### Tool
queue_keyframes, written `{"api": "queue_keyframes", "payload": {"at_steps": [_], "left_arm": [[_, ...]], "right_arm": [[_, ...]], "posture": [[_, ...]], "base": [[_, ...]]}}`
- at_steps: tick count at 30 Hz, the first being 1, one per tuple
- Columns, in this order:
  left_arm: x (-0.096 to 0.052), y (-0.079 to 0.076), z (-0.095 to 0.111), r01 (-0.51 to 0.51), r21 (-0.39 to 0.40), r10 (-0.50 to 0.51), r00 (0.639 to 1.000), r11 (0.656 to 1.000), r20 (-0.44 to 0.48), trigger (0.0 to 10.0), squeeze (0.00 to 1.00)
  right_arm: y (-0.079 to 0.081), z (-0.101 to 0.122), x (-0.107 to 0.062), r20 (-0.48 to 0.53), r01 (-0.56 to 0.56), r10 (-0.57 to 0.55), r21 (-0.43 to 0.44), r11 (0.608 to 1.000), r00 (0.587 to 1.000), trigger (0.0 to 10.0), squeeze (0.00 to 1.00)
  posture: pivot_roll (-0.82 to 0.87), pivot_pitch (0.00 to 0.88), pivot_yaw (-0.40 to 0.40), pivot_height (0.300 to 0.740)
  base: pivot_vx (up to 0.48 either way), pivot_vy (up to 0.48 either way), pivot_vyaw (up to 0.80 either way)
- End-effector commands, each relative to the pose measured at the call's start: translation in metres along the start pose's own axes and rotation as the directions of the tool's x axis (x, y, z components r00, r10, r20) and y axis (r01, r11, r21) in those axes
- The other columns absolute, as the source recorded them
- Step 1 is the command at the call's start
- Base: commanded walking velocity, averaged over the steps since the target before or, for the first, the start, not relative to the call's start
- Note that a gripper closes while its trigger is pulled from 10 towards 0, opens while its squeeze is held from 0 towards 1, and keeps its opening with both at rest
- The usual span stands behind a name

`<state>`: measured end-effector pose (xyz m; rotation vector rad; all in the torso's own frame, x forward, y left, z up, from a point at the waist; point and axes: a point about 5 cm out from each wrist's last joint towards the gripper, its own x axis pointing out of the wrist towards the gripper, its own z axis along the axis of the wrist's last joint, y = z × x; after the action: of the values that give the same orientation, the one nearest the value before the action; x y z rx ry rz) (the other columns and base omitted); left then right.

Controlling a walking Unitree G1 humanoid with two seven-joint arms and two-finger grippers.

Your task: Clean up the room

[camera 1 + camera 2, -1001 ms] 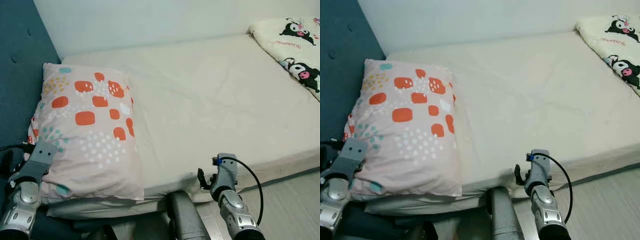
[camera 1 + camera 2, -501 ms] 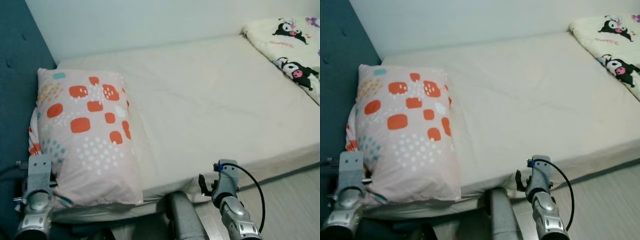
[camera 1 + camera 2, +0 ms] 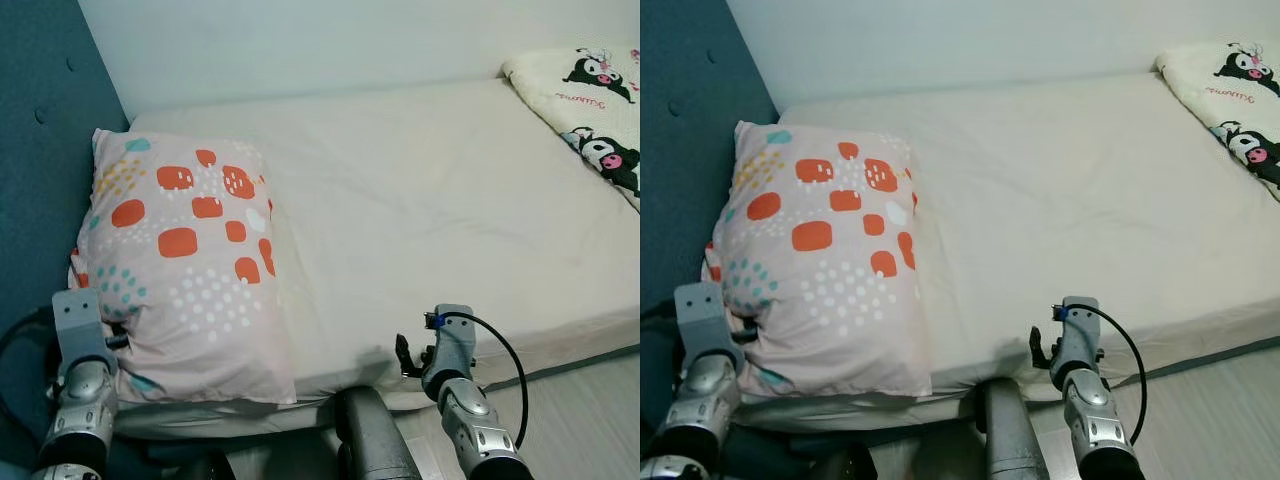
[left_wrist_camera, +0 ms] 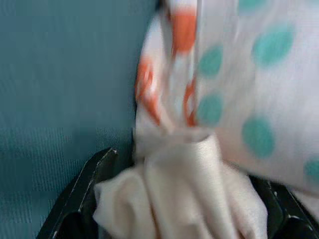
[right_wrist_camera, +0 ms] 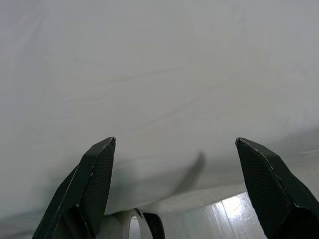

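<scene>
Head cam, bed: mattress w/ cream sheet runs across the scene, pale wall behind it, teal padded headboard at its left end.
Head cam, pillow: pink pillow w/ orange blocks, teal & white dots lies flat on the mattress, at the headboard end, its near edge along the mattress front edge.
Head cam, blanket: cream blanket w/ black cartoon figures at the far right end of the mattress, well apart from the pillow.
Head cam, left arm: left gripper is at the pillow's near corner by the headboard, silver forearm below the mattress edge.
Head cam, right arm: right gripper sits low at the mattress front edge, near its middle, well apart from the pillow; black cable loops off the wrist.
Head cam, floor: pale wood floor below the mattress, right side.
L wrist cam: blurred; black fingers spread wide, a bunch of pillow fabric between them, teal headboard just beside.
R wrist cam: black fingers spread wide, nothing between them; cream sheet ahead, a strip of floor below the mattress edge.
</scene>
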<state>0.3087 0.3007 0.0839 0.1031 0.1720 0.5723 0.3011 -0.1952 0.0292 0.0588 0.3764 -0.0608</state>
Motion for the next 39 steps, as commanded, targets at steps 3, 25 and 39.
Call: {"api": "queue_keyframes", "payload": {"at_steps": [3, 25, 39], "left_arm": [[0.01, 0.009, 0.083, 0.021, 0.111, -0.058, 0.937, 0.994, 0.346, 10.0, 1.0], [-0.008, 0.036, 0.008, 0.372, 0.778, -0.279, 0.924, 0.507, -0.261, 10.0, 0.44], [-0.007, 0.05, 0.015, 0.485, 0.754, -0.233, 0.875, 0.443, -0.425, 10.0, 0.0]], "right_arm": [[0.001, 0.004, 0.005, 0.003, 0.002, -0.002, 0.014, 1.0, 1.0, 10.0, 0.0], [0.001, 0.012, 0.012, 0.013, 0.002, -0.003, 0.022, 1.0, 1.0, 10.0, 0.0], [-0.003, 0.009, 0.011, 0.01, 0.018, -0.018, 0.03, 0.999, 1.0, 10.0, 0.0]], "posture": [[-0.18, 0.157, 0.012, 0.6], [-0.15, 0.143, 0.014, 0.6], [-0.16, 0.139, 0.025, 0.6]], "base": [[0.0, 0.0, 0.0], [0.0, 0.0, 0.0], [0.0, 0.0, 0.0]]}}
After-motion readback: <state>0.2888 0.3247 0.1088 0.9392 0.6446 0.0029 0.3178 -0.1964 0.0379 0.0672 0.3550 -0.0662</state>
